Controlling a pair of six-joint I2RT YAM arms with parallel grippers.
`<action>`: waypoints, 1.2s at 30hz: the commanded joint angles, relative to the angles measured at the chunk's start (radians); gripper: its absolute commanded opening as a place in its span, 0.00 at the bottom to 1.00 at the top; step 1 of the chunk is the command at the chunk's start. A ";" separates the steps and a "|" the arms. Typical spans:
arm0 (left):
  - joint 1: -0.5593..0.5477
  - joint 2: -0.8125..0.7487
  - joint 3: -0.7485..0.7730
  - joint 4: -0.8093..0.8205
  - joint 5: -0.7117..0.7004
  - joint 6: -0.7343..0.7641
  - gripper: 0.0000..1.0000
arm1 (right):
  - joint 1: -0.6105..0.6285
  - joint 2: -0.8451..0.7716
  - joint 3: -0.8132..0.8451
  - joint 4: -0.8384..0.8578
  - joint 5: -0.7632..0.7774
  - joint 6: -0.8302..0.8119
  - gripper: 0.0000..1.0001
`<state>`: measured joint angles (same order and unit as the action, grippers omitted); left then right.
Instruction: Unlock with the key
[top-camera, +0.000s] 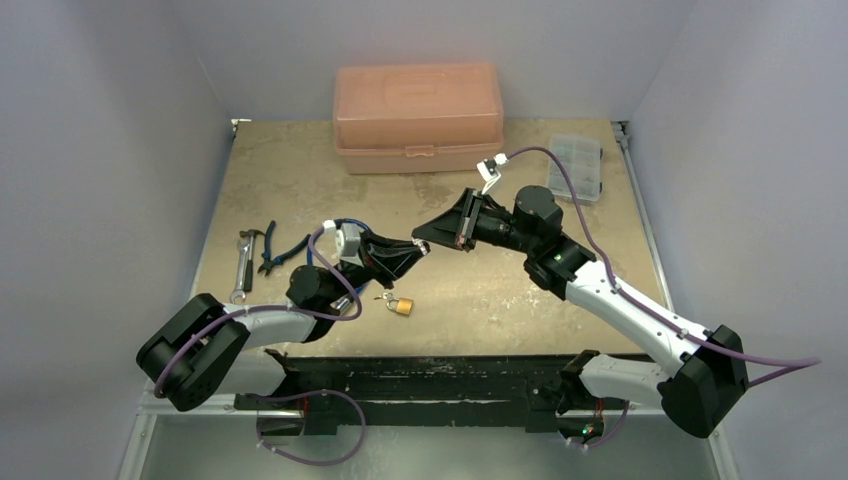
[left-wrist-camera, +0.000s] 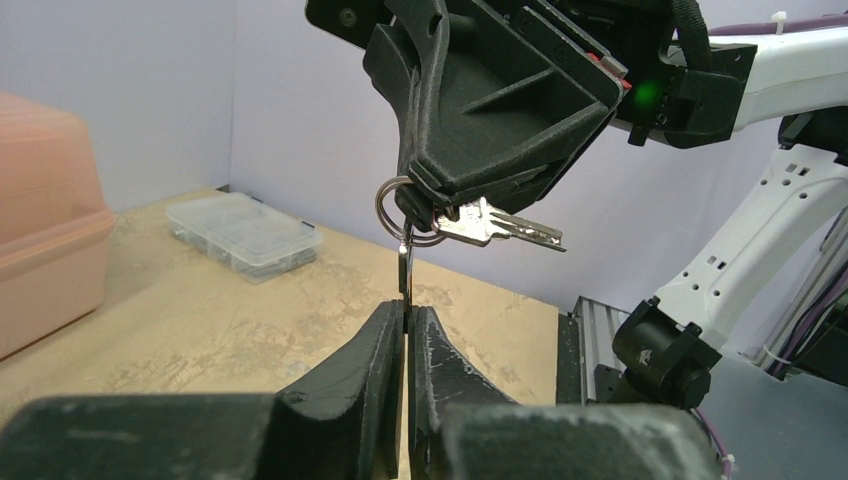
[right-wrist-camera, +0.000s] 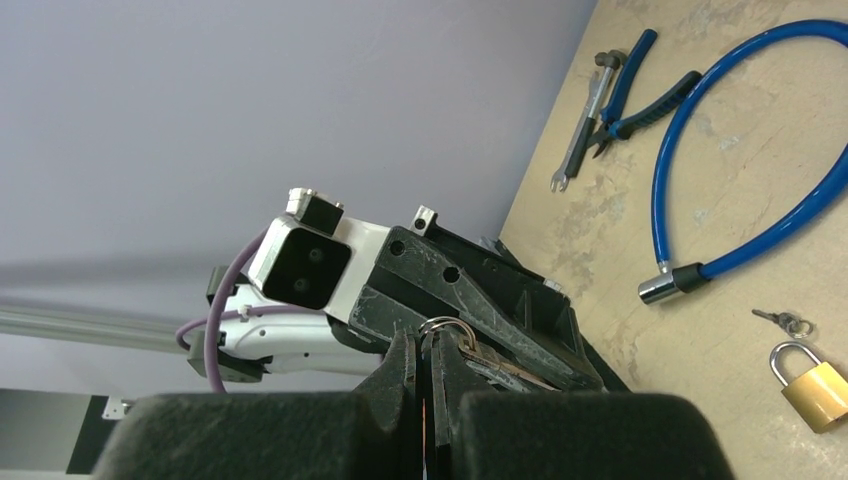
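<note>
left tool (left-wrist-camera: 405, 322): nipped shut on key (left-wrist-camera: 404, 272), hanging edge-on | right tool (left-wrist-camera: 420, 205): clamped on ring (left-wrist-camera: 380, 210) just above

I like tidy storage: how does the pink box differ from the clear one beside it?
The pink box is salmon-coloured and tall; the clear box is see-through and flat. The pink box is much bigger, at the back middle; the clear box sits by the right edge. Both are shut plastic cases.

Key (right-wrist-camera: 785, 321) just beside padlock (right-wrist-camera: 812, 385)
</note>
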<state>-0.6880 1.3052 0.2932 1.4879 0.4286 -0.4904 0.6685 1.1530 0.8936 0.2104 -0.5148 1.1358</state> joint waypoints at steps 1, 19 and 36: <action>-0.004 -0.015 -0.002 0.290 -0.007 -0.013 0.00 | -0.001 -0.007 -0.007 0.037 0.009 -0.009 0.00; -0.004 -0.351 0.306 -1.174 -0.077 -0.024 0.00 | -0.003 -0.053 0.002 -0.170 0.050 -0.378 0.00; -0.004 -0.348 0.608 -1.861 -0.095 0.219 0.00 | -0.003 -0.138 -0.019 -0.385 0.179 -0.631 0.31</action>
<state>-0.6968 0.9684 0.8730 -0.2806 0.3500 -0.3367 0.6720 1.0435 0.8864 -0.1234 -0.3931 0.5816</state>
